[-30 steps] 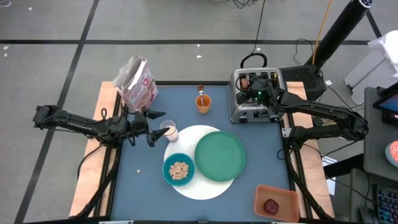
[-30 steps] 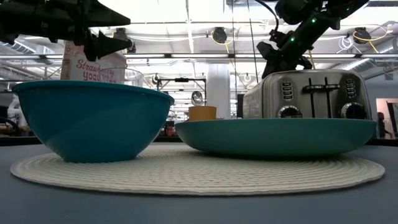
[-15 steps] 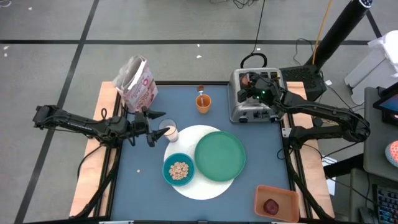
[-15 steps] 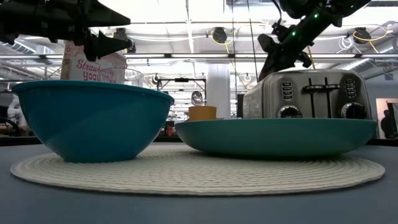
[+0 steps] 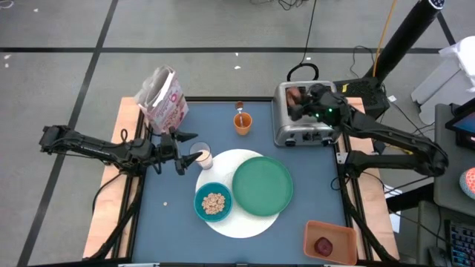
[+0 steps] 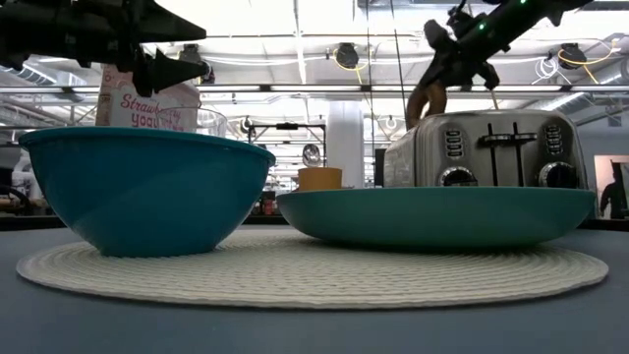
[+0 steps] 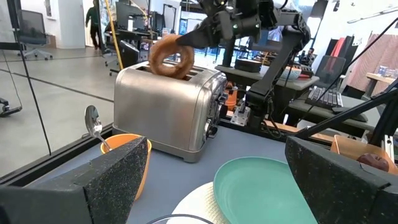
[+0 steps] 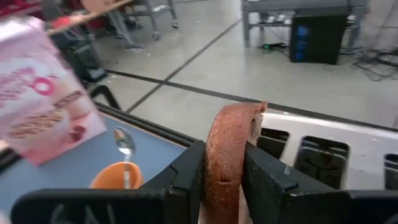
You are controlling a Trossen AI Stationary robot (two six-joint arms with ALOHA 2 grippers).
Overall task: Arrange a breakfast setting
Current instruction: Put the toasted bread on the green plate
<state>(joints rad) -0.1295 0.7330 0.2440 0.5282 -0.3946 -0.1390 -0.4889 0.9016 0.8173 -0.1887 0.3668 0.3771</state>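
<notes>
Green plate bare; toaster blocks back-right.

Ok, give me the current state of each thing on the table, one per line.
ring bread: gripped by right gripper, lifted above toaster
left gripper: fingers open, beside milk glass
teal bowl: holds cereal
green plate: empty
orange cup: spoon inside
tray: holds dark-red fruit

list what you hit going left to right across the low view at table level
teal bowl → orange cup → green plate → toaster, all but the cup and toaster on the white mat; above the toaster the right gripper holds the ring bread.
</notes>
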